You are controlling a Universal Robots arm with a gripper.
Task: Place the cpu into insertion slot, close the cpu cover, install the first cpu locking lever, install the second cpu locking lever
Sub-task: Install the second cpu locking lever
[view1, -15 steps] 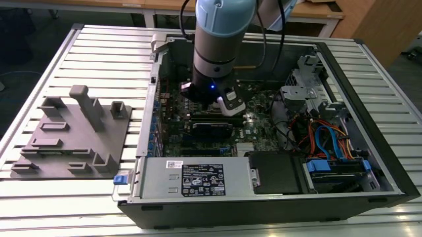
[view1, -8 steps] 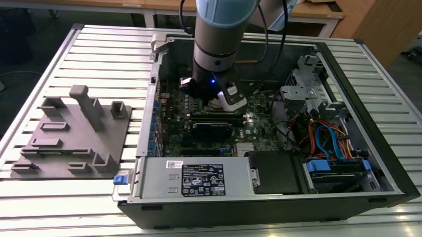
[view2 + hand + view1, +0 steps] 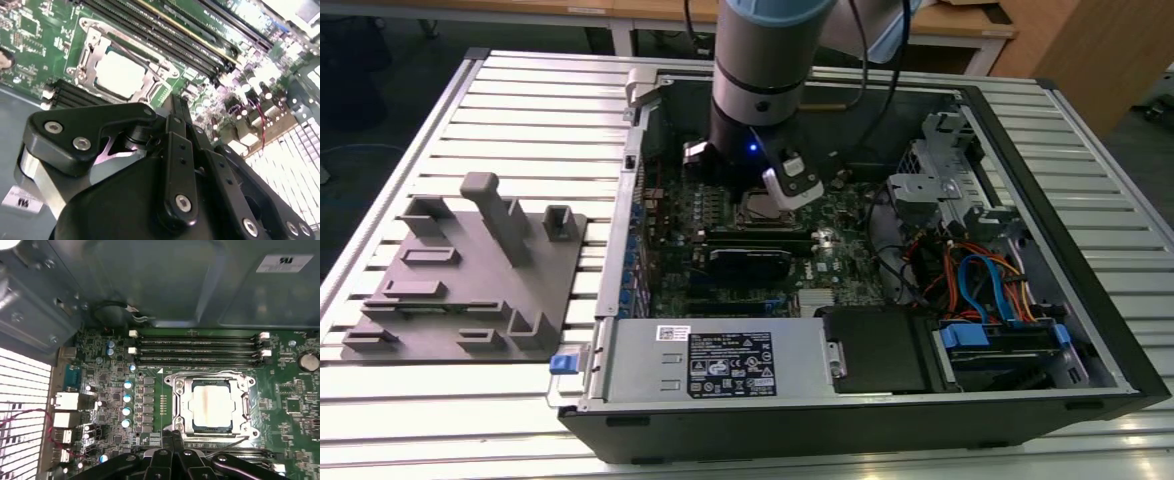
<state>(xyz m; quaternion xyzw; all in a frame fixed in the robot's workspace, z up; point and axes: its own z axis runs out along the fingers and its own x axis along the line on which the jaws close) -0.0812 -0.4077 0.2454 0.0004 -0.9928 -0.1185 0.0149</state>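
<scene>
Two black fingers of my pincer (image 3: 172, 437) meet at their tips, pressed together with nothing between them.

Just beyond those tips the cpu (image 3: 212, 405) lies flat in its socket, the cpu cover (image 3: 212, 385) closed around it; my own fingertips hide only a corner of the socket's near edge. Past the socket run the memory slots (image 3: 197, 350), then the grey case wall (image 3: 165, 280).

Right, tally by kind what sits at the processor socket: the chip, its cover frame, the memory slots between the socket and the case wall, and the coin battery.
Pale silver square cpu: 1
Thin grey metal cpu cover: 1
Long black memory slots between socket and case wall: 4
Round silver coin battery: 1
Total: 7
</scene>
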